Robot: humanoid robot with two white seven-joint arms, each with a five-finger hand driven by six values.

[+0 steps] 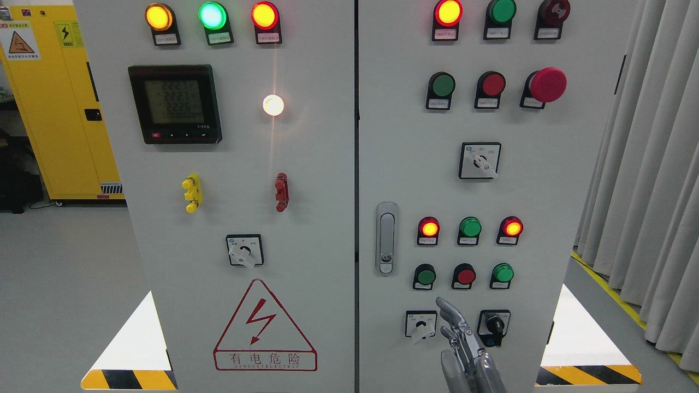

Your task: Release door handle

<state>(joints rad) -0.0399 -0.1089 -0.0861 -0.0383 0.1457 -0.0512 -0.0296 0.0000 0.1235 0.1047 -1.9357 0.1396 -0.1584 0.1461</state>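
fingers [449, 312] extended, holding nothing; door handle [386, 238] upright, long axis vertical

The control cabinet [322, 180] filling the frame is pale grey. At its upper left, three lamps glow amber [159, 17], green [212, 15] and red-orange [265, 15]. Below them sits a black meter [175, 103] with a grey-green display. Mid-left are a yellow terminal [191, 192] and a red terminal [281, 191]. The warning triangle [264, 325] at lower centre is red-outlined with a red bolt. The door handle [386, 238] is silvery grey. At upper right is a crimson mushroom button [548, 84]. The storage cabinet [54, 103] at far left is yellow. Yellow-and-black stripes [587, 375] mark the lower right corner.
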